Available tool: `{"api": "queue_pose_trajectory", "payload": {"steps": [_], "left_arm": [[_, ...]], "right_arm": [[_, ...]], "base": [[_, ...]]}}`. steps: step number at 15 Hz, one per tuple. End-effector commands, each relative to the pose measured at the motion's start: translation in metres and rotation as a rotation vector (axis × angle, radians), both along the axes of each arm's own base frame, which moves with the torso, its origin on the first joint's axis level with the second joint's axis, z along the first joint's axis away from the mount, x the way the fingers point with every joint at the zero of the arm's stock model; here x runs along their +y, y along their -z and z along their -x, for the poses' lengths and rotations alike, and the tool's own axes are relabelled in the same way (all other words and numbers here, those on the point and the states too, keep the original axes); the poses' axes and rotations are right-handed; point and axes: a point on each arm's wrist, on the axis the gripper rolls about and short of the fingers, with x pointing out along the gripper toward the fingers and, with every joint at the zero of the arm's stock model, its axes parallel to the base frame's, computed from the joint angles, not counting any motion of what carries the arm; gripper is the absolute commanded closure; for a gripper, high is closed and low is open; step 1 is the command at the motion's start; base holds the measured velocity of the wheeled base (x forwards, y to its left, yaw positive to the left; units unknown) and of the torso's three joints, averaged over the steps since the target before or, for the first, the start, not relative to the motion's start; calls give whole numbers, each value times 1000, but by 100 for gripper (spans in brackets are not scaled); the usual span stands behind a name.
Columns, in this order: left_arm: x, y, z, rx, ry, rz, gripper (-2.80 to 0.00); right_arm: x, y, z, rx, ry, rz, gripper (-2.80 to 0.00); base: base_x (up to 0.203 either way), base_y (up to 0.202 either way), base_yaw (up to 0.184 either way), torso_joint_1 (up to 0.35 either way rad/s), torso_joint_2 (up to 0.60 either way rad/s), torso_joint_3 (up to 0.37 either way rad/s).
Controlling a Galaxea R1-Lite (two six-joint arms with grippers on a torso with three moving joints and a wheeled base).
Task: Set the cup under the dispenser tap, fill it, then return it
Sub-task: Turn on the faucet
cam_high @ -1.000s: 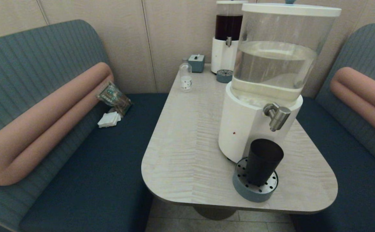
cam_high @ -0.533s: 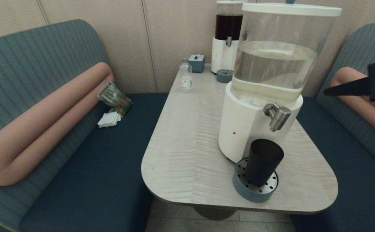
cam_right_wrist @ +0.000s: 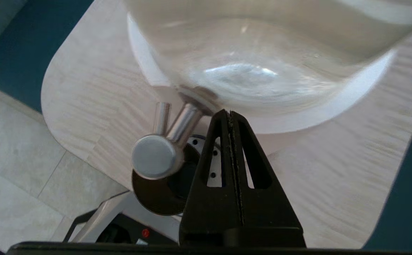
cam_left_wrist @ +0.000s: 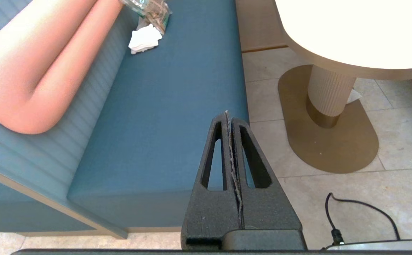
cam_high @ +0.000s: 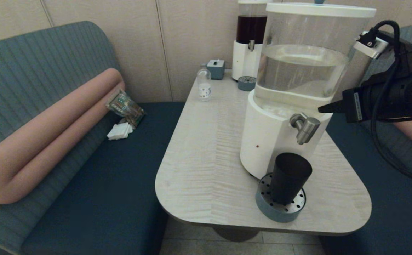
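The black cup (cam_high: 289,177) stands upright on the round blue drip tray (cam_high: 266,207), right below the brushed-metal dispenser tap (cam_high: 304,127) of the large clear-tank dispenser (cam_high: 303,67). My right gripper (cam_high: 322,109) is shut and empty, its tip hovering just right of the tap at the white base's upper rim. In the right wrist view the tap (cam_right_wrist: 156,156) sits beside the shut right gripper (cam_right_wrist: 229,114), with the cup's dark mouth (cam_right_wrist: 156,193) under it. My left gripper (cam_left_wrist: 228,115) is shut, parked low over the bench seat's edge.
A smaller dark-liquid dispenser (cam_high: 250,42) with its own drip tray, a small clear bottle (cam_high: 204,85) and a grey box (cam_high: 216,69) stand at the table's far end. A snack bag (cam_high: 125,106) and napkins (cam_high: 120,131) lie on the left bench.
My right arm has come into view from the right and moved left, bringing its shut tip up beside the tap. The cup and the left arm have stayed put.
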Motion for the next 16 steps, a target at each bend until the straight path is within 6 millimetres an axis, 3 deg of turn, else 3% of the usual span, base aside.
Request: {"api": "queue_pose_trajectory", "payload": {"steps": [1,7,16], "left_arm": [[0,0,0,2,0,-2,0],[0,0,0,2,0,-1,0],[0,0,0,2,0,-1,0]], "right_arm": [[2,3,-2,14,-7,1,0],[4,7,-5,29,-14,7,0],[22,9,-11,31,-70,8,0]], "base": [[0,0,0,0,0,0],[0,0,0,0,0,0],[0,0,0,0,0,0]]}}
